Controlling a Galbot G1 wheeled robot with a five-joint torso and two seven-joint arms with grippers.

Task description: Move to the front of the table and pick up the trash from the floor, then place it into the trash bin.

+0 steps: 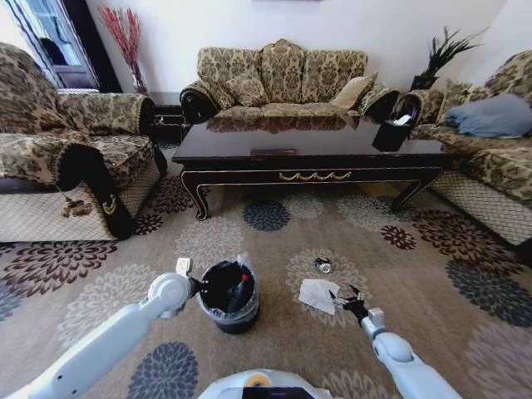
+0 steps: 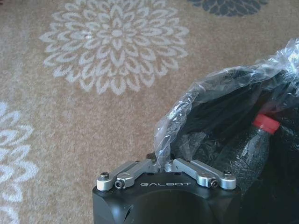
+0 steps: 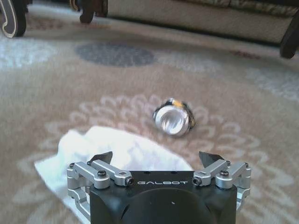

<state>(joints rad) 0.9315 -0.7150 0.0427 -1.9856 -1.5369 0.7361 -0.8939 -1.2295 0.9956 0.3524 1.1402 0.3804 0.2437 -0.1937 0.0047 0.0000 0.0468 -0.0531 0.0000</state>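
The floor was a beige carpet with big round flower patterns, and sofas stood around it on three sides. The bench, long, dark and glossy, stood between the sofas, with a black tissue holder near its right end. Between the bench and the robot were the trash bin, a white napkin and a small silvery can on the carpet.

The trash bin, black with a thin plastic bag over its rim, stood on the carpet just in front of the robot. The bottle with the red cap was inside it, leaning against the wall. The left pincer was at the rim of the bin, with its fingers together on a fold of the bag.

The white napkin lay flat on the floor to the right of the bin. The right pincer was low over the carpet at the right edge of the napkin, its fingers apart and holding nothing. The small silvery can lay on its side on the carpet just beyond the napkin, toward the bench.
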